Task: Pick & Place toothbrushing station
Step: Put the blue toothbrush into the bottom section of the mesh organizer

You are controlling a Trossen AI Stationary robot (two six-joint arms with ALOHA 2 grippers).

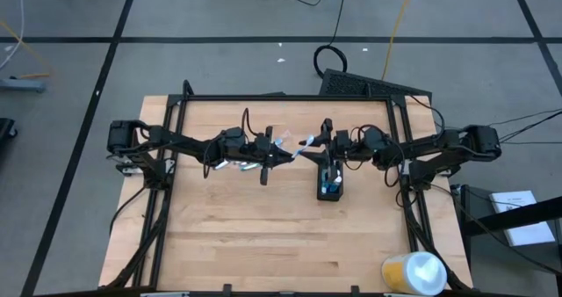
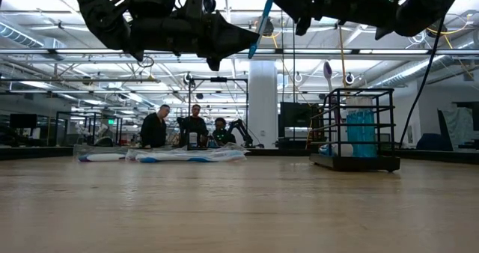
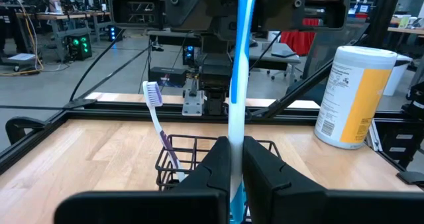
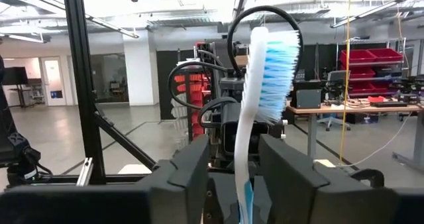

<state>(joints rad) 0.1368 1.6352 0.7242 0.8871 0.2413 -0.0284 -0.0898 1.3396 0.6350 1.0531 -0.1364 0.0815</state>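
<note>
A blue-and-white toothbrush (image 3: pixel 237 85) is held between the two arms above the middle of the bench (image 1: pixel 263 244), apparently so that it can be passed from one to the other. The left gripper (image 3: pixel 236 159) has its fingers (image 3: pixel 213 161) pressed onto the handle, which rises upright between them in the left wrist view. The right gripper (image 4: pixel 246 161) is set around the same brush near its bristled head; its fingers (image 4: pixel 192 168) stand a little apart from the handle on either side, so whether they actually pinch it cannot be told.

The black wire-mesh cup (image 1: pixel 330 188) stands on the bench just below the right gripper, towards the right side and about midway between the far and near edges. It already holds a purple-bristled brush (image 3: pixel 158 128) leaning in it (and something blue, seen in the low view). The remaining toothbrushes (image 2: pixel 161 155) lie in a loose heap on the bench under the left arm, well apart from the cup. Judging by this, the brush is held upright for lowering into the cup handle first. A yellow-and-white canister (image 1: pixel 413 271) sits at the near right corner.
</note>
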